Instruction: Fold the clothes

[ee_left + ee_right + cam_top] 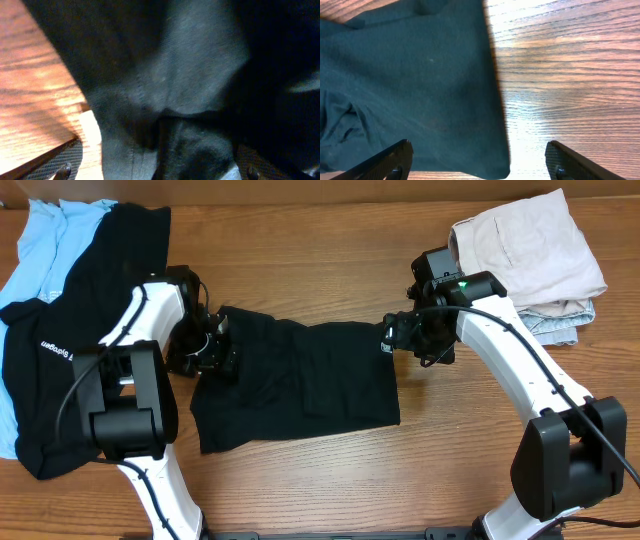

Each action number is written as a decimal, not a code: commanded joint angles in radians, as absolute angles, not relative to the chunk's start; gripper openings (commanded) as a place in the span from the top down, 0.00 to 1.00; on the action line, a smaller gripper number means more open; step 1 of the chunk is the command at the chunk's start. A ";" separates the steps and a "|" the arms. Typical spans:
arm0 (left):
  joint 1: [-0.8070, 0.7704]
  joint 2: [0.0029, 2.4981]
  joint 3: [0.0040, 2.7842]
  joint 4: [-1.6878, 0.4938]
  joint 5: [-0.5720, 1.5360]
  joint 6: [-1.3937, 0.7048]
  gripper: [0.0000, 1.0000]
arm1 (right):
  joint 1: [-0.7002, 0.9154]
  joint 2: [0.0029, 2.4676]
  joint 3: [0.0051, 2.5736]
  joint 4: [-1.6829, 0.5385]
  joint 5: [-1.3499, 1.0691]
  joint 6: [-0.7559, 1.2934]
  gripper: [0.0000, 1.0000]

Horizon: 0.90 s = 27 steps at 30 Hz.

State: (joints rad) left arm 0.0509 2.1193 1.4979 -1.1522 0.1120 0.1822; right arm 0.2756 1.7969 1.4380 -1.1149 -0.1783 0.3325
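One short line of small white lettering (56, 348), printed on the crumpled black fabric garment (40, 405) heaped well to the left of the flat black garment (300, 385) spread mid-table. Too small and skewed to make out any word. Nothing else readable in the overhead view or either wrist view.

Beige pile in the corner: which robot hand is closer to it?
Right. The right gripper is a short way from the beige pile, at the black garment's near edge. The left gripper is much farther, at the garment's opposite edge.
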 commanded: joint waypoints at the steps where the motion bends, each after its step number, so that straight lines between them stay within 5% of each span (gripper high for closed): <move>1: 0.039 2.131 1.438 -1.084 0.163 0.223 0.00 | 0.273 1.775 1.460 -1.111 -0.173 0.313 0.12; 7: 0.039 2.131 1.368 -1.036 0.234 0.224 0.27 | 0.273 1.775 1.460 -1.106 -0.172 0.313 0.12; 10: 0.039 2.131 1.340 -1.039 0.296 0.224 0.65 | 0.273 1.775 1.460 -1.097 -0.172 0.313 0.12; 11: 0.039 2.131 1.333 -1.038 0.326 0.224 0.71 | 0.273 1.775 1.460 -1.093 -0.172 0.313 0.12; 15: 0.038 2.131 1.328 -1.028 0.419 0.225 0.71 | 0.274 1.775 1.460 -1.072 -0.173 0.314 0.12; 20: 0.038 2.131 1.328 -1.012 0.491 0.225 0.96 | 0.274 1.775 1.460 -1.068 -0.173 0.313 0.12; 27: 0.049 2.131 1.345 -1.021 0.469 0.224 0.96 | 0.274 1.775 1.460 -1.068 -0.207 0.313 0.13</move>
